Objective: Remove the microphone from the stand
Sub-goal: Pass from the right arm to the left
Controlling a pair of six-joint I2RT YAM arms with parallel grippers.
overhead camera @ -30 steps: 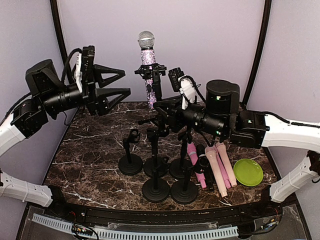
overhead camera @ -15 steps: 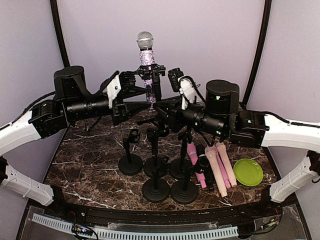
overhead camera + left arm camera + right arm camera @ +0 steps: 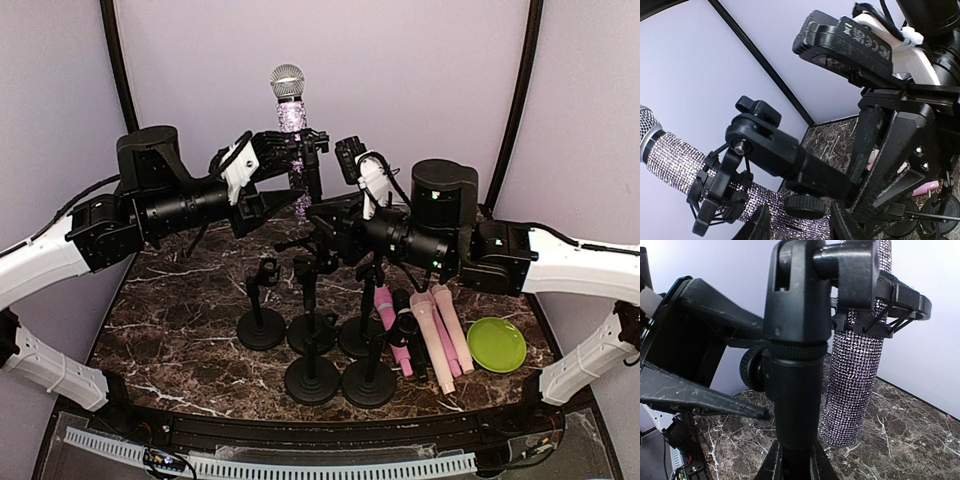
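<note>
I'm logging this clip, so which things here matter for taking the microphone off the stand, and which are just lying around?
In the job: sparkly microphone, its stand, left gripper, right gripper.
Lying about: four empty stands, pink microphones, green plate.

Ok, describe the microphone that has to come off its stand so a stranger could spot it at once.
On the marble table, look to the back, where one stand rises above the cluster of short empty stands. Clipped upright at its top is the microphone: glittery body, silver mesh head, unlike the pink microphones lying flat by the green plate.
</note>
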